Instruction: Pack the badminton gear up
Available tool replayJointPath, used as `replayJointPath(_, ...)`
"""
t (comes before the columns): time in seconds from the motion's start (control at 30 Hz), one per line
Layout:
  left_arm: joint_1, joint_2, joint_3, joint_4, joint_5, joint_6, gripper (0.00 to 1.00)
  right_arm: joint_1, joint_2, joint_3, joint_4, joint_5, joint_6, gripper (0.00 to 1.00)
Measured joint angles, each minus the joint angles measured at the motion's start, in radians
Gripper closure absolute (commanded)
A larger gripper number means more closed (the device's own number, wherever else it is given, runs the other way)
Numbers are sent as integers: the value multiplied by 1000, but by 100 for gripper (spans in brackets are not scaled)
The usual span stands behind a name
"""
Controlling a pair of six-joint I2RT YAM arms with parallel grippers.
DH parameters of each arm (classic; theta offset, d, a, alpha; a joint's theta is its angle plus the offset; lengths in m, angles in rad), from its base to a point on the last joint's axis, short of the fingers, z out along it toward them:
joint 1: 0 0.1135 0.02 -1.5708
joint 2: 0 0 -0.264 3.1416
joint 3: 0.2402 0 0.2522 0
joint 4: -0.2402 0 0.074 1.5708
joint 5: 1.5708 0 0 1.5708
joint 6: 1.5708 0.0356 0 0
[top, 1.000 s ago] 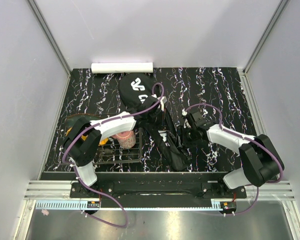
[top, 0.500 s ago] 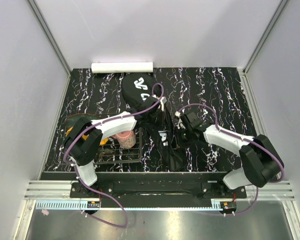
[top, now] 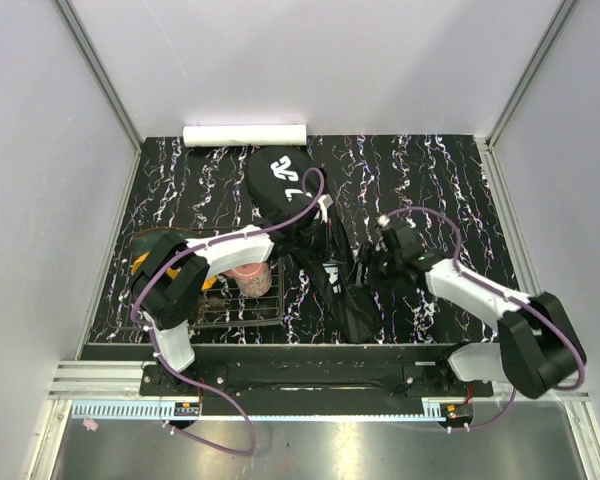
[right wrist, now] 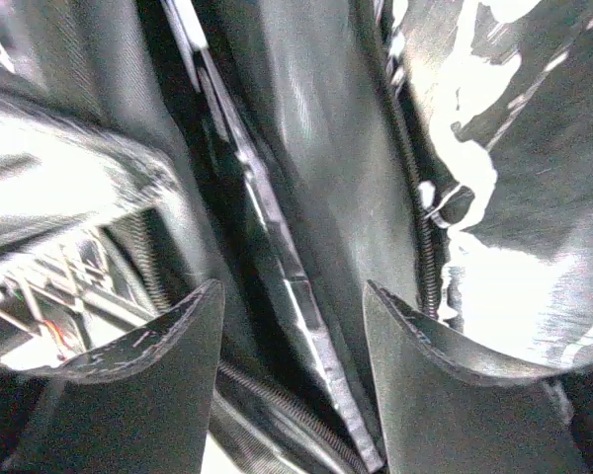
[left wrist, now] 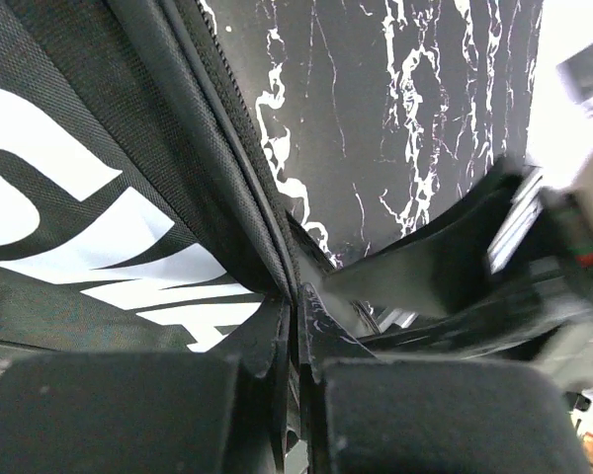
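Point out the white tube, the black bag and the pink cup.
white tube [top: 245, 135], top view, middle of its length.
black bag [top: 270, 190], top view, rounded far end.
pink cup [top: 250, 275], top view, exposed pink part.

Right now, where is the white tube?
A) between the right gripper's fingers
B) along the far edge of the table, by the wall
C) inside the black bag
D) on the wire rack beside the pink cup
B: the tube lies along the far edge of the table, at the foot of the wall, outside the bag.
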Motion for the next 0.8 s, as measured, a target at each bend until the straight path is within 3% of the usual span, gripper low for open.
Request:
replayJointPath(0.17,0,0,2,5,16,0,97,-126,-103,127,-103,61,-23,25)
replayJointPath(0.27,1,0,2,4,17,3,89,-174,-90,209,-115,69,-45,23)
replayJointPath(0.3,0,0,2,4,17,5,75,-188,-72,235,-108,67,-48,23)
replayJointPath(0.37,1,0,2,5,21,9,60,-216,-20,271,-71,53,-51,23)
replayJointPath(0.43,1,0,3,6,29,10,47,-254,79,327,-13,3,-47,24)
replayJointPath(0.53,4,-6,9,-17,26,25,37,-298,282,451,59,-78,-42,24)
replayJointPath(0.8,121,-185,29,-162,-54,108,39,-317,669,752,104,-239,-159,27)
